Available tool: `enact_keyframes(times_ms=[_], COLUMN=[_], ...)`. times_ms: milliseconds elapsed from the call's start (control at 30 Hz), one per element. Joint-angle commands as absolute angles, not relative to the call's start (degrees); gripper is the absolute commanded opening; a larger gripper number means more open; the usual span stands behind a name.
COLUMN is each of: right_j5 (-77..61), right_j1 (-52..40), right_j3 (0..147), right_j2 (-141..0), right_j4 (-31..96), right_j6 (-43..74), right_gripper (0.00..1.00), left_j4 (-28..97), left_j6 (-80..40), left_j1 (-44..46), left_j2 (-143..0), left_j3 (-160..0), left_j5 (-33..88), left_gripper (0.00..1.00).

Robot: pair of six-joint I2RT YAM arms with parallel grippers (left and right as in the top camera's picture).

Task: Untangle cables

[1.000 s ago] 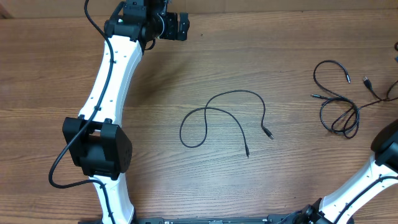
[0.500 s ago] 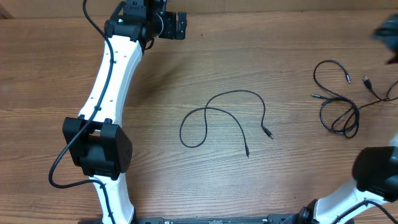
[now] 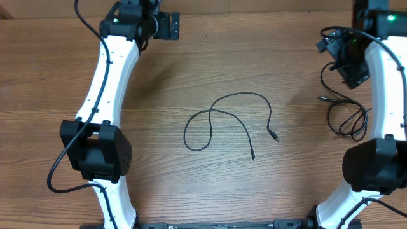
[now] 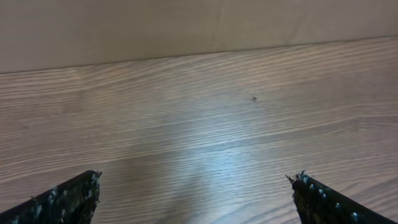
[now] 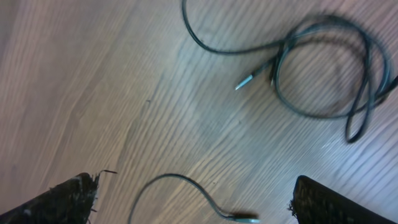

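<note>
One thin black cable lies alone in a loose loop at the table's middle, both plug ends pointing toward the front. At the right, more black cables lie looped over one another, with a silvery plug tip. My right gripper hovers above these, open; its fingers stand wide apart over a curved cable end and touch nothing. At the far left back, my left gripper is open over bare wood, and its fingertips hold nothing.
The wooden table ends at a pale wall just beyond the left gripper. The right arm's white link crosses over part of the right cable pile. A thicker black wire hangs off the left arm.
The right arm has swung up from the lower right corner to hover over the right cable pile. The left gripper has shifted slightly left. The cables have not moved.
</note>
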State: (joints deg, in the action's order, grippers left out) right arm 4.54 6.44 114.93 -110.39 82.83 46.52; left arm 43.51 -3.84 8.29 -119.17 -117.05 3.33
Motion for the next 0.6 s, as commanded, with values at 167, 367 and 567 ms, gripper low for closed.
enact_keyframes(times_ms=[167,367,567], right_j5=[3.4,6.3,6.9], right_j1=[6.4,9.2,15.5], right_j3=[96.4,89.8,87.0], right_j2=[-110.4,-111.0,-112.6], right_j4=[64.5,58.4,58.3], right_j6=[66.0,72.5,71.9], right_gripper=[1.00,1.00,1.00], left_j4=[43.5,43.5,43.5], left_j6=[-1.3,-1.3,-1.3], left_j1=[7.1,7.1,7.1], left_j2=[-119.6,-119.6,-119.6], left_j3=[-118.3,-118.3,-118.3], left_j5=[2.6,2.8,3.0], left_gripper=[0.99,1.00,1.00])
